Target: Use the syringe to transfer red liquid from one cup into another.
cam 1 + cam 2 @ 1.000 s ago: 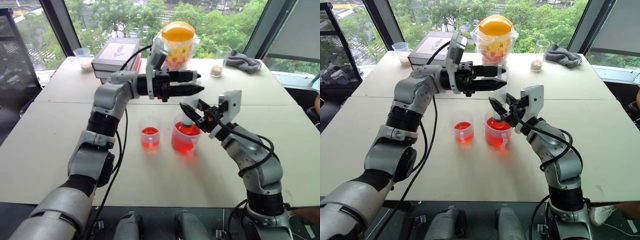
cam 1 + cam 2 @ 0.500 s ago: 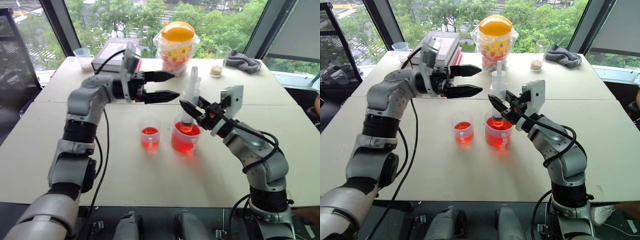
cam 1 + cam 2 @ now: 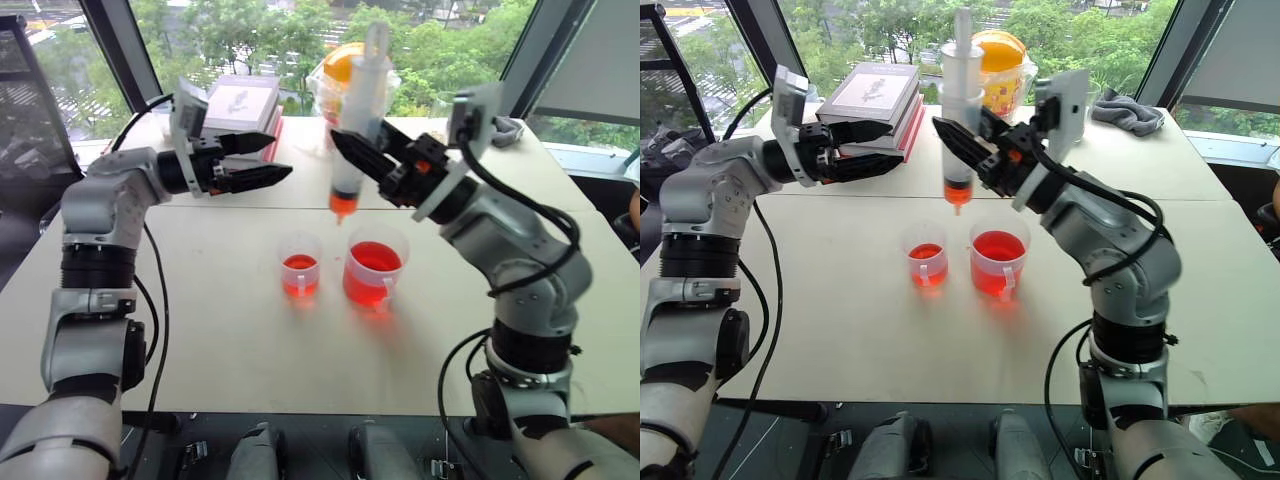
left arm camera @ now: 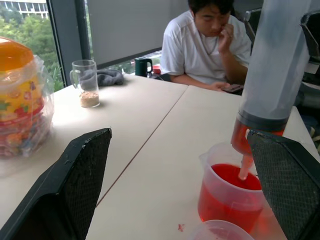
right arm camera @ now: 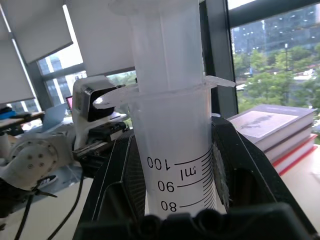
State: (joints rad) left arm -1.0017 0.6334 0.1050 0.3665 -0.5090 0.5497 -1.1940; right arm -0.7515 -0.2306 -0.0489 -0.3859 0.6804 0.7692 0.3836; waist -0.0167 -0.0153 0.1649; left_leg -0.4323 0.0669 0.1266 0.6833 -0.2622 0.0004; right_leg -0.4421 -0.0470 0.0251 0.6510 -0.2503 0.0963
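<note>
Our right tool (image 3: 362, 160) is clamped on the syringe (image 3: 352, 150) barrel, a light, smooth plastic we judge slippery; left tool (image 3: 262, 160) stands apart.

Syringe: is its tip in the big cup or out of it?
Out: the syringe hangs upright in the right tool, tip above the big cup.

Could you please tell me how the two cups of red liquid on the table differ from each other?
The larger cup is wider than the smaller cup and stands to its right in the head views. The larger cup has a small side handle; so does the smaller cup. The larger cup holds visibly more red liquid than the smaller cup. Both are clear plastic, upright on the table, side by side but apart.
</note>
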